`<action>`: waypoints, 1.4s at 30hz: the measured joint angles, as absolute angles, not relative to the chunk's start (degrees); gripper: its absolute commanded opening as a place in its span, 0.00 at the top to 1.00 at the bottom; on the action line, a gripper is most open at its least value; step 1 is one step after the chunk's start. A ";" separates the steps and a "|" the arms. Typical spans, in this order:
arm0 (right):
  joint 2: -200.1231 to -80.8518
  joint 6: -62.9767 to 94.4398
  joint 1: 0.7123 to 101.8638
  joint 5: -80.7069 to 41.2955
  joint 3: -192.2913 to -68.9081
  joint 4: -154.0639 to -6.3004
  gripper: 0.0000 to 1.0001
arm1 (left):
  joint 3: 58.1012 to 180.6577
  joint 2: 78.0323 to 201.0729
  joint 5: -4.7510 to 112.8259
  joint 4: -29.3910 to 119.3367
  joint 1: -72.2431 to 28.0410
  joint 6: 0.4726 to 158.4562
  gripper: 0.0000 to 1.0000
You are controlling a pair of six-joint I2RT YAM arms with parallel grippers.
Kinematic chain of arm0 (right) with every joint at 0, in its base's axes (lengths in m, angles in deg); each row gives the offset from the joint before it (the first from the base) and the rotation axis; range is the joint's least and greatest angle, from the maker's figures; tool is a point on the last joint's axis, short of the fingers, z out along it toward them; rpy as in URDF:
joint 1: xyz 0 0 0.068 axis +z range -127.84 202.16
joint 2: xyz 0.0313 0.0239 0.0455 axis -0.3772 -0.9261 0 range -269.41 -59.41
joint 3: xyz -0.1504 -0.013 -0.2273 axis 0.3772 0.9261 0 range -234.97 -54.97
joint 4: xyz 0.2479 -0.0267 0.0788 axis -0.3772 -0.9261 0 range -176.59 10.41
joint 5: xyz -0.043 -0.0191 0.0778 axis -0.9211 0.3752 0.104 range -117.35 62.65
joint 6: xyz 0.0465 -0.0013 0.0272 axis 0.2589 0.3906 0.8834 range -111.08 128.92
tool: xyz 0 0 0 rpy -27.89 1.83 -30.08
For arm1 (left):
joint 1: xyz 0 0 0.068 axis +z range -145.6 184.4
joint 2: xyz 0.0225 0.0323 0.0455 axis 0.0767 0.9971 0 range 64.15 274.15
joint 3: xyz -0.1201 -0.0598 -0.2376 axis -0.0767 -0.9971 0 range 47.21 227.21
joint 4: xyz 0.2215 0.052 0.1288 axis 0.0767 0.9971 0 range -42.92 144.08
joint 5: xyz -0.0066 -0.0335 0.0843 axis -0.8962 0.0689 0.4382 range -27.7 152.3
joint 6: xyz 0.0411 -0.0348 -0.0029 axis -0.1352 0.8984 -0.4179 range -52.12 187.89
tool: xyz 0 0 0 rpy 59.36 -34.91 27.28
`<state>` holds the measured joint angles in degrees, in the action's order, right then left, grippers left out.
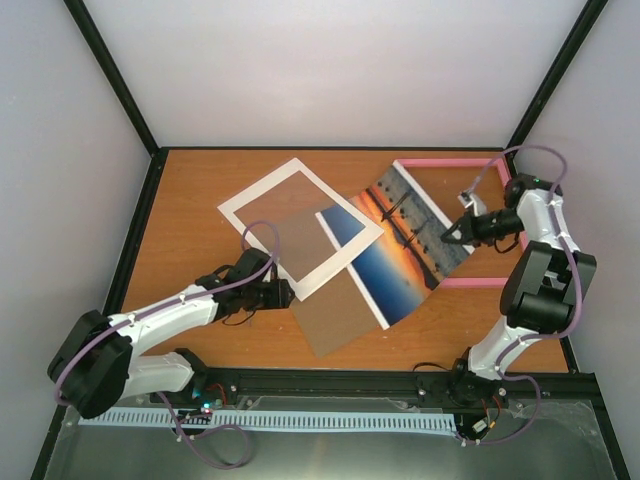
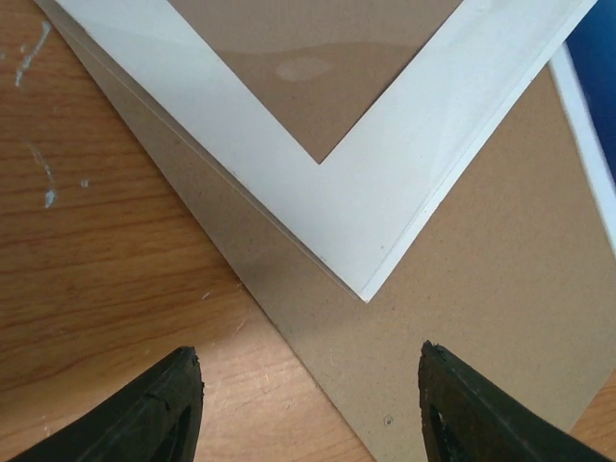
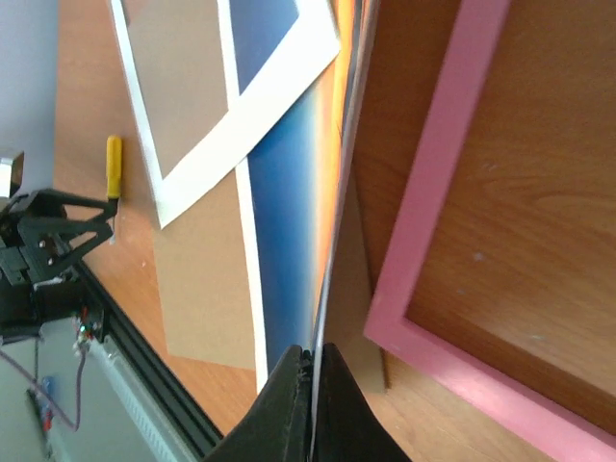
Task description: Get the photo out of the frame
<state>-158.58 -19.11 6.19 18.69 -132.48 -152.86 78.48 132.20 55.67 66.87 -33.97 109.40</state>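
The photo (image 1: 400,245), an orange sunset over blue water, lies tilted in the middle right of the table, its right side over the left edge of the frame (image 1: 480,283). The pink frame is empty, with bare wood showing inside it. My right gripper (image 1: 452,234) is shut on the photo's right edge. The right wrist view shows the photo (image 3: 289,212) edge-on between the closed fingers (image 3: 313,361), beside the frame (image 3: 433,192). My left gripper (image 2: 310,371) is open with nothing in it, low over the corner of the brown backing board (image 2: 481,289).
A white mat border (image 1: 300,225) lies on the brown backing board (image 1: 335,315) left of the photo, overlapping the photo's corner. Black posts and white walls close in the table (image 1: 190,215). A black rail (image 1: 330,382) runs along the near edge.
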 measured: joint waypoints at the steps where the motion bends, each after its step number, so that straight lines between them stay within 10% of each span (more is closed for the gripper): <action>1: -158.54 -19.33 5.17 18.54 -134.21 -153.91 0.97 | 78.72 132.39 55.75 66.87 -33.97 109.38 0.38; 18: -157.36 -18.13 0.18 24.92 -162.84 -161.82 0.97 | 80.03 132.96 59.14 66.96 -33.97 109.38 0.37; 42: -155.54 7.70 26.32 43.70 -167.43 -131.88 0.97 | 86.61 112.44 77.06 79.79 -32.62 112.99 0.32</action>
